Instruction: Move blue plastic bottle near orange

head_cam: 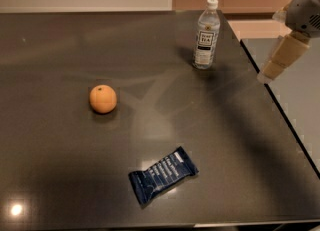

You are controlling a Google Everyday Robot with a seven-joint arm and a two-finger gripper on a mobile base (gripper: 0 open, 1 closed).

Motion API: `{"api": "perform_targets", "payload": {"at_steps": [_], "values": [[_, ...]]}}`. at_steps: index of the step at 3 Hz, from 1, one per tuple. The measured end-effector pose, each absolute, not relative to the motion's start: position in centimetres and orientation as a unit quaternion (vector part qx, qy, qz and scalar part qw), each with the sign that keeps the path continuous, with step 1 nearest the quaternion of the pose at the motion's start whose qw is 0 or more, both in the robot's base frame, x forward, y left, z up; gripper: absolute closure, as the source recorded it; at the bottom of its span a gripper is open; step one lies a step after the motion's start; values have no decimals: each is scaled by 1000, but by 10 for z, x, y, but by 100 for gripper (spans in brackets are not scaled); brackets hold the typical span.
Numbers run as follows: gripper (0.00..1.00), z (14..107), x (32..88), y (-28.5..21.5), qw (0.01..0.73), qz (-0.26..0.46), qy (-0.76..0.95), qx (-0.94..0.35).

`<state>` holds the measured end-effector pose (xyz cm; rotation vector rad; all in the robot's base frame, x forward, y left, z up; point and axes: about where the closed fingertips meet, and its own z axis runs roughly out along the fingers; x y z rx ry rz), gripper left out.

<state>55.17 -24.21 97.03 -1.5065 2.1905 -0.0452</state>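
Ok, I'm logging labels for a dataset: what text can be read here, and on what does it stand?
"TEA": on the bottle label, as far as it reads; the smaller print around it is too blurred to read.
On the wrapper: white print, too blurred to read.
No text on the orange, the table, or the gripper, which hangs at the upper right, beyond the table's right edge.

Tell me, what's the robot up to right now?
Gripper at right edge of table, apart from blue plastic bottle. Bottle upright, far from orange. Snack wrapper off their line.
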Motion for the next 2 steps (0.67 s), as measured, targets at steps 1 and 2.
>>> {"api": "perform_targets", "payload": {"at_steps": [1,2], "values": [[0,965,598,-252,282,6,803,-525],[0,956,655,-240,335,48,801,-494]]}}
